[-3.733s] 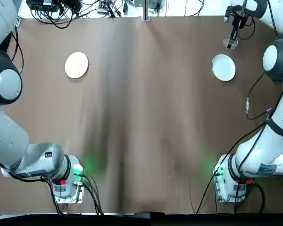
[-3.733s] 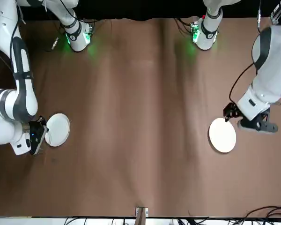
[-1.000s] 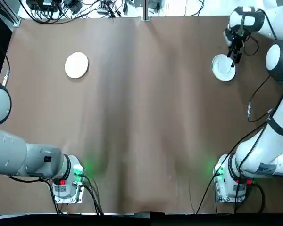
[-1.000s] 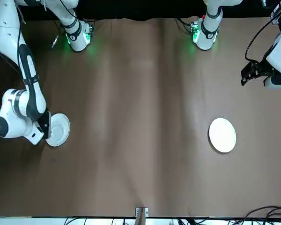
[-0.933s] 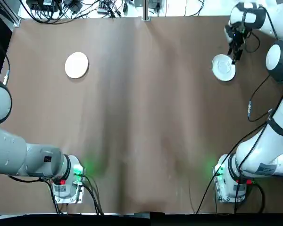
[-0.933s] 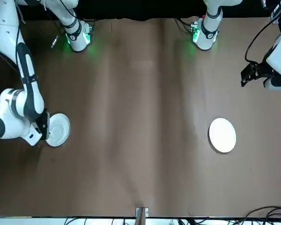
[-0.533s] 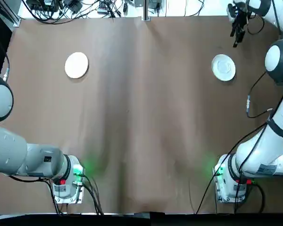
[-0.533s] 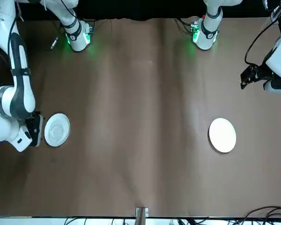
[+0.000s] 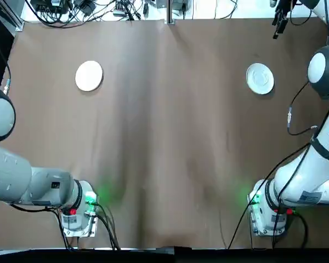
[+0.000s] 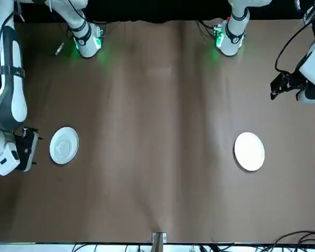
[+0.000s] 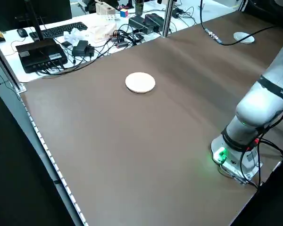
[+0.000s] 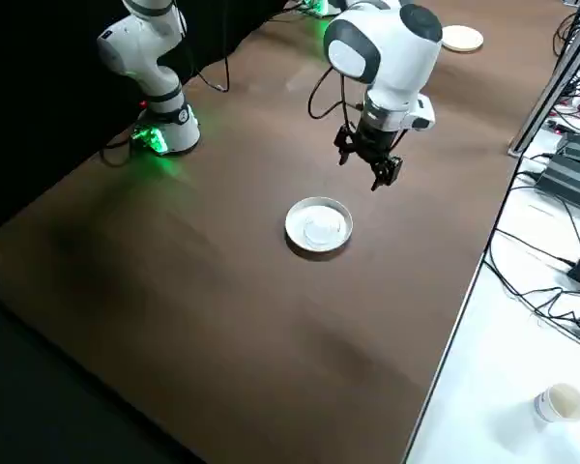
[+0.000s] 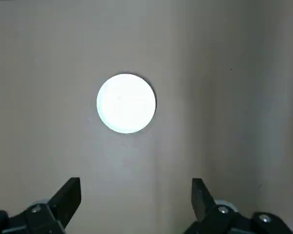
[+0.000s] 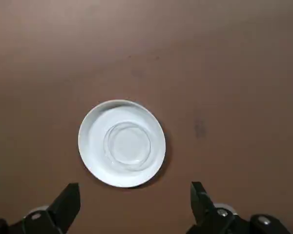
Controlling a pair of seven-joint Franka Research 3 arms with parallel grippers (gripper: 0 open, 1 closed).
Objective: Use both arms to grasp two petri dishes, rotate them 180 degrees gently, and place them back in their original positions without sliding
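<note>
Being held open, seemingly for clearance: right gripper [image 14: 136, 185], near ringed dish [image 14: 95, 158]. Likewise being held open: left gripper [image 13: 136, 180], near plain dish [image 13: 126, 103].

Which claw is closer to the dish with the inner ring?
The right. The right claw hovers just beyond that dish; the left claw is across the table.

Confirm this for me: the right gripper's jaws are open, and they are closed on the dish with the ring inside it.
Not right on one point: the jaws are not closed on the dish with the ring. The right wrist view shows the right gripper open, with that dish lying free on the table.
</note>
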